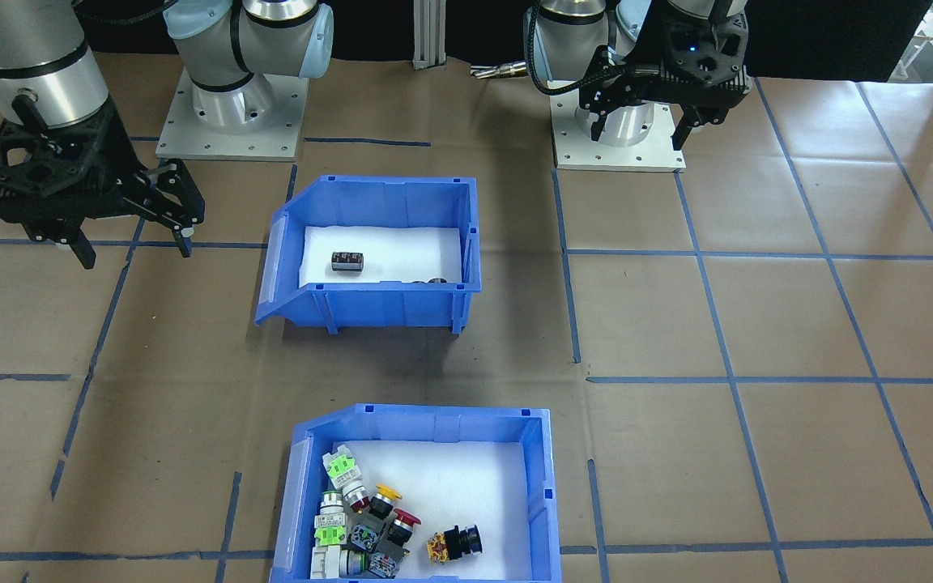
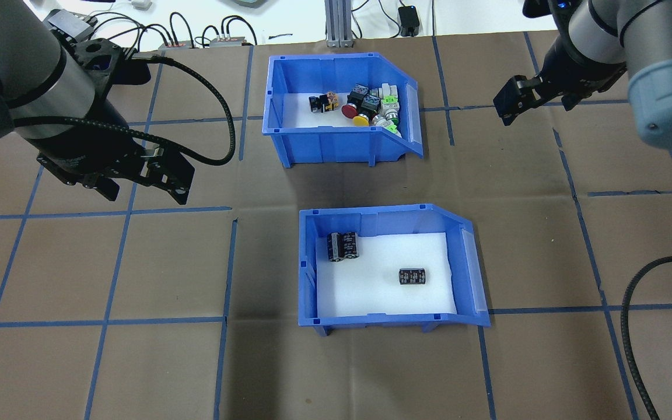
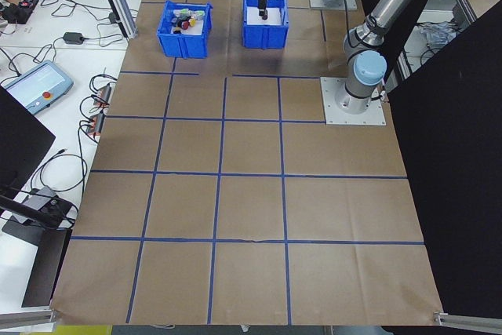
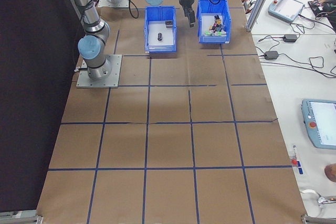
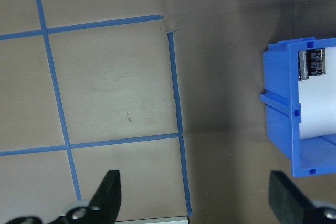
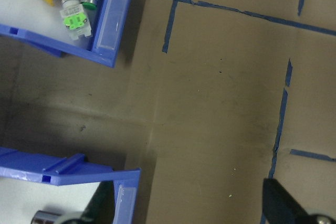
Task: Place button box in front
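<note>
I am looking at the button box point(image 2: 342, 125) sitting on the far side of the table from the robot, with the other blue bin point(image 2: 391, 268) standing nearer the robot and slightly to the right, the two well apart with bare brown paper between them. I am judging the box to be stiff moulded plastic, light in itself but a little heavier toward its right, sloped end, where the push-buttons point(image 2: 365, 105) are piled loose on the white foam; they are likely going to slide or roll if I tip it. The walls are looking smooth and probably slippery, so I am planning to pinch the straight rim of a side wall or the square left end, not the thin sloped lip. The left gripper point(image 2: 143, 181) is hanging over bare table left of both bins, its fingers spread wide and holding nothing. The right gripper point(image 2: 531, 99) is hovering right of the box, likewise wide apart and empty. Room is looking generous on both sides; the only obstacle I am watching is the other bin, lying in the path toward the robot.
</note>
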You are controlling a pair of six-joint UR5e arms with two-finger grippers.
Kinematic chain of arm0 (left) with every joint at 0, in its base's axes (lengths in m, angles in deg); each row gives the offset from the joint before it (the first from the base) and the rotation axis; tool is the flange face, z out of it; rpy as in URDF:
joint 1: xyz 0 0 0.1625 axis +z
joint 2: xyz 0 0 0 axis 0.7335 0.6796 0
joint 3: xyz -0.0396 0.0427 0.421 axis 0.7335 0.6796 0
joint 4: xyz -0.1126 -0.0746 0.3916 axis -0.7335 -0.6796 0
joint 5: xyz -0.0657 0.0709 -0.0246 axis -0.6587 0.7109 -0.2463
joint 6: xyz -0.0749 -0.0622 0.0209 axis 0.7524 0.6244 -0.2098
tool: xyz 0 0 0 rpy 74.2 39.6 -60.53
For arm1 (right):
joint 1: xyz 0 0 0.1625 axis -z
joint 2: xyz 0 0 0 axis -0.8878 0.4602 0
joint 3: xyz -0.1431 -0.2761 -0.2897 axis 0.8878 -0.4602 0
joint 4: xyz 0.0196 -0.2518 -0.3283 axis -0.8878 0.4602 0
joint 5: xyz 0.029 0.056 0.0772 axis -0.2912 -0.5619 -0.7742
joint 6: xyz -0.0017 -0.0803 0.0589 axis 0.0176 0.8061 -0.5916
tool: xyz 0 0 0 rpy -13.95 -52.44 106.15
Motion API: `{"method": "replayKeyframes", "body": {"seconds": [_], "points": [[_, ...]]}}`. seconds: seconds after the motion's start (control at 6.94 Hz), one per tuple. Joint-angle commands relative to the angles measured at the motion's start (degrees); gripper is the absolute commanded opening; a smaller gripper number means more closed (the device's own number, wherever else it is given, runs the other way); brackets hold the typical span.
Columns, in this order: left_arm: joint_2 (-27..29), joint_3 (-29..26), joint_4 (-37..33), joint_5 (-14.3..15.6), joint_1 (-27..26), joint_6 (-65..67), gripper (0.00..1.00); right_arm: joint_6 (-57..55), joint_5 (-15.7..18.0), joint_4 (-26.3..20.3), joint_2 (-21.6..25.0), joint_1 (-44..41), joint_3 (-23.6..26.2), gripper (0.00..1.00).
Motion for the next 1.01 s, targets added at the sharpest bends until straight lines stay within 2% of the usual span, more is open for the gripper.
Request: {"method": "replayKeyframes", "body": {"seconds": [0.0, 0.29, 0.86], "points": [[0.01, 0.00, 0.00, 0.00, 0.00, 0.26, 1.00, -11.37, 0.87, -3.91, -4.58, -3.30, -6.18, 1.00], [0.01, 0.00, 0.00, 0.00, 0.00, 0.35, 1.00, -12.21, 1.58, -9.01, -6.71, -3.94, -11.03, 1.00], [0.01, 0.00, 0.00, -0.09, 0.00, 0.35, 1.00, -11.68, 2.11, -8.86, -6.54, -3.50, -10.52, 1.00]]}}
